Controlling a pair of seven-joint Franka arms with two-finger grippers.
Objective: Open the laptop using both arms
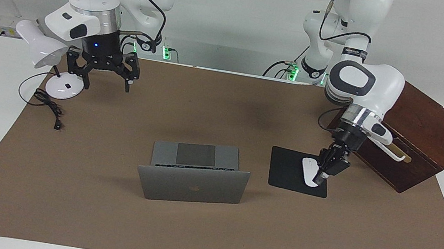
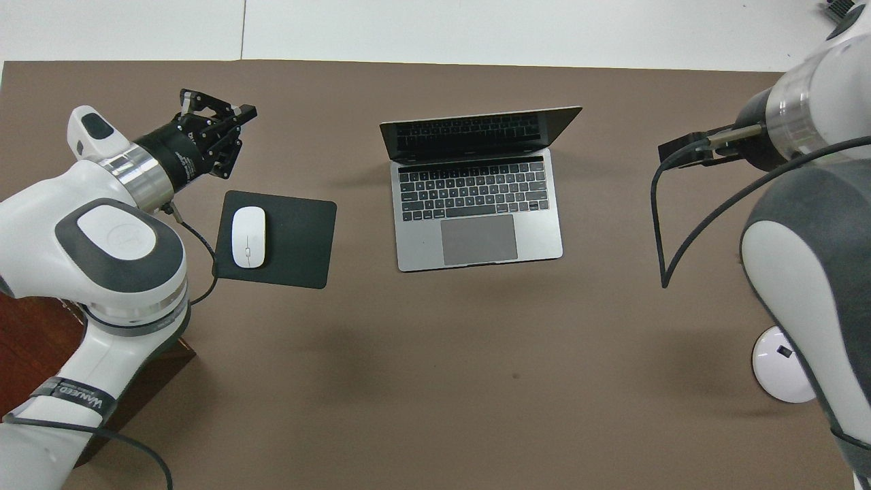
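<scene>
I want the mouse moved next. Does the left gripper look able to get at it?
Probably yes. The left gripper hangs shut beyond the mouse pad's far edge, and the mouse lies bare on the pad with nothing over it. The gripper would need to open first.

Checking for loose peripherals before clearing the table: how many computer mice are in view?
1. A white mouse lies on the black mouse pad, beside the open laptop toward the left arm's end of the table. The closed wooden box could hide others.
</scene>
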